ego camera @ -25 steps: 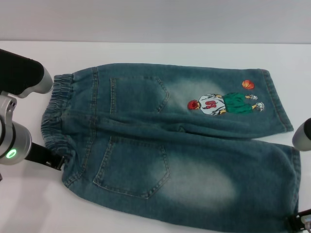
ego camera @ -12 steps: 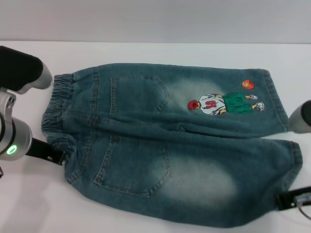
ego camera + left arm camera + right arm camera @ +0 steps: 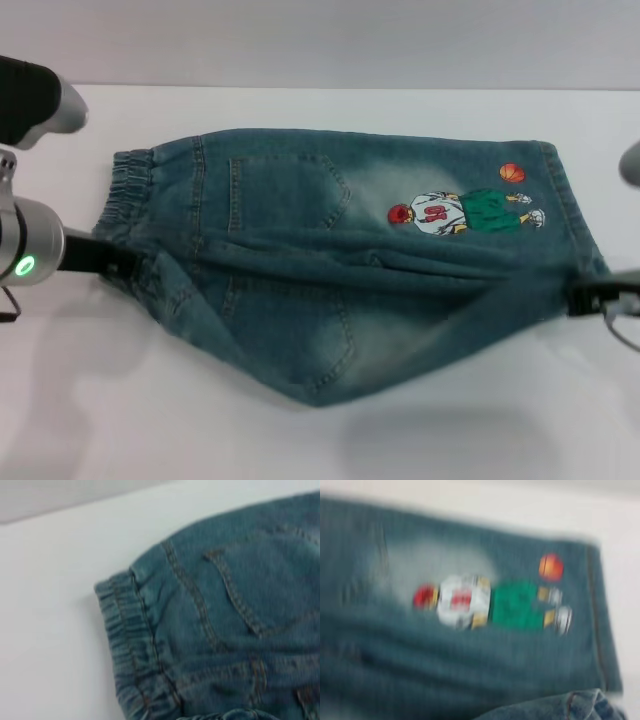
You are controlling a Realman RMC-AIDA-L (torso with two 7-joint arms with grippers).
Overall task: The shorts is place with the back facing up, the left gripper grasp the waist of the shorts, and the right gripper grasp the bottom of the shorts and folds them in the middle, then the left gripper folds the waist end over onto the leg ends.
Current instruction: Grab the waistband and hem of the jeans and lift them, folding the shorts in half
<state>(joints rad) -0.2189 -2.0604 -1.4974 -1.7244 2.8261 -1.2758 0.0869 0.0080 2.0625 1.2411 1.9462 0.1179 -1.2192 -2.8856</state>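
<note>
Your left gripper [image 3: 118,266] pinches the waist [image 3: 125,190] of the shorts [image 3: 340,270] on the table [image 3: 120,420], while your right gripper [image 3: 580,297] clamps the near leg's hem, lifted toward the printed leg.

I work in what looks like a lab or test bench. A plain white table [image 3: 300,440] runs to a bare pale grey wall [image 3: 320,40], with only denim shorts [image 3: 340,270] laid out.

Shorts [image 3: 330,250] apparently half-lifted between claws
</note>
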